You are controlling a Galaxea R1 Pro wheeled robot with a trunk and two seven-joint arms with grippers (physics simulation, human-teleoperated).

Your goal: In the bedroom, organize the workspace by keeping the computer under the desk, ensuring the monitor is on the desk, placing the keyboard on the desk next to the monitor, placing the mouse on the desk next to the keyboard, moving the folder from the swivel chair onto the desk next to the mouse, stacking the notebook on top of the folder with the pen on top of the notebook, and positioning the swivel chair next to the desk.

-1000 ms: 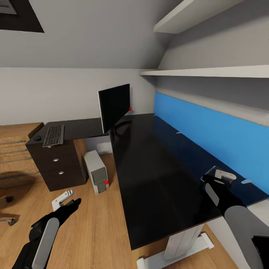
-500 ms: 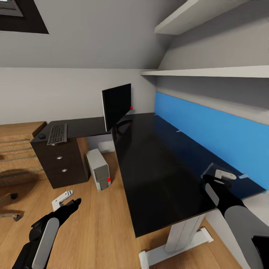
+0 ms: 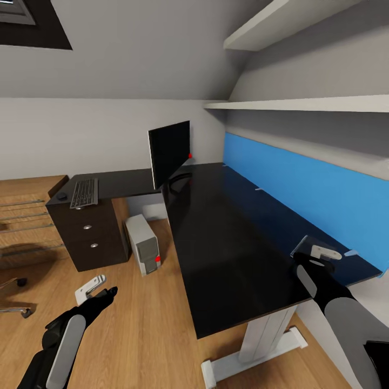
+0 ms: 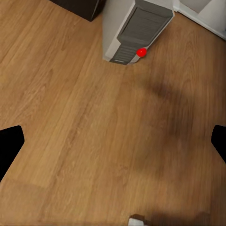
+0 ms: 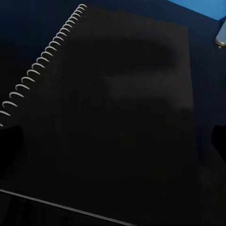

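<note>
The desk (image 3: 227, 254) has a glossy black L-shaped top. On it stand the monitor (image 3: 168, 152) at the corner and the keyboard (image 3: 85, 193) with the mouse (image 3: 62, 196) beside it, above the drawers. The computer (image 3: 143, 252) (image 4: 134, 28) stands on the floor under the desk. My right gripper (image 3: 316, 255) (image 5: 113, 141) hangs open just over the dark spiral-bound notebook (image 3: 303, 246) (image 5: 108, 117) on the desk. My left gripper (image 3: 100, 289) (image 4: 113, 146) is open over bare floor. The swivel chair's chrome base (image 3: 13, 309) shows at the left edge. The folder is out of view. I cannot tell whether a pale end (image 5: 221, 35) near the notebook is the pen.
A blue wall panel (image 3: 302, 189) runs behind the desk, with white shelves (image 3: 302, 102) above it. Dark drawers (image 3: 89, 237) stand under the desk's short wing. Low oak cabinets (image 3: 27, 216) line the left wall. The desk's white leg (image 3: 265, 340) stands close by on the oak floor (image 3: 140, 324).
The whole picture has shifted a little to the right, so the camera has moved. Both arms keep the same place in view and both grippers stay open.
</note>
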